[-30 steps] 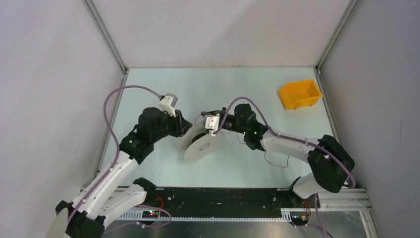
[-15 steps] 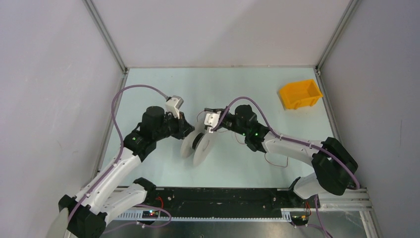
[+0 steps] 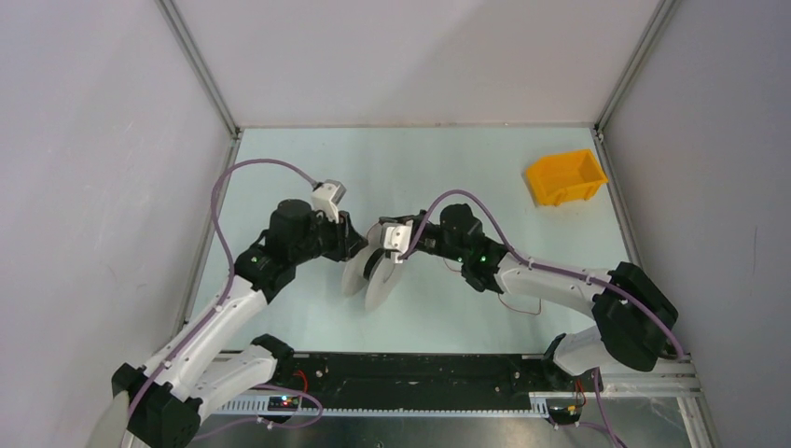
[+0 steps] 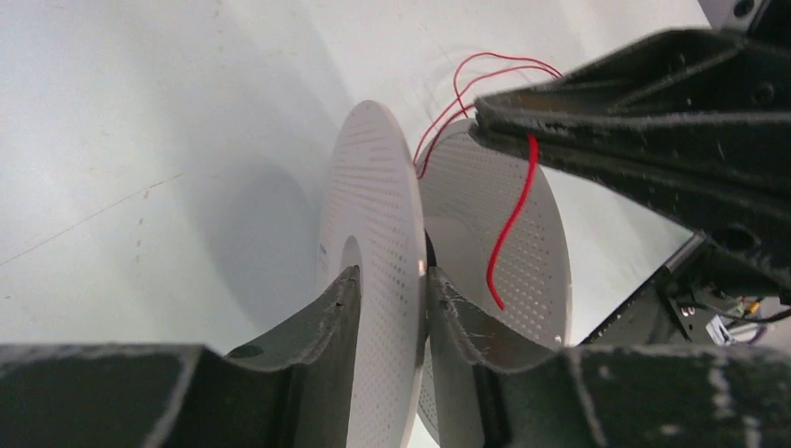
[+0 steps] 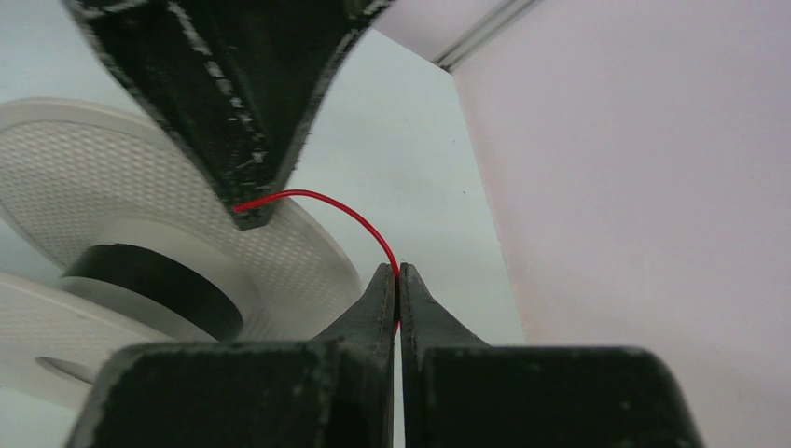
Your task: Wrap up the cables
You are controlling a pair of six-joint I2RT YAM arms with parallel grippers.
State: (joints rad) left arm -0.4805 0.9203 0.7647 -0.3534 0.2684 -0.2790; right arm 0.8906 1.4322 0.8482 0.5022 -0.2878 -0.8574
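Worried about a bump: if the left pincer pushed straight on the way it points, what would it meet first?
Probably the spool's dark core: the left pincer straddles one flange, its inner fingertip right beside that core.

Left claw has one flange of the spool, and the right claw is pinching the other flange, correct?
Not quite. The right claw is shut on the red wire, not on a flange; the right wrist view shows it. The left claw does hold one flange of the spool.
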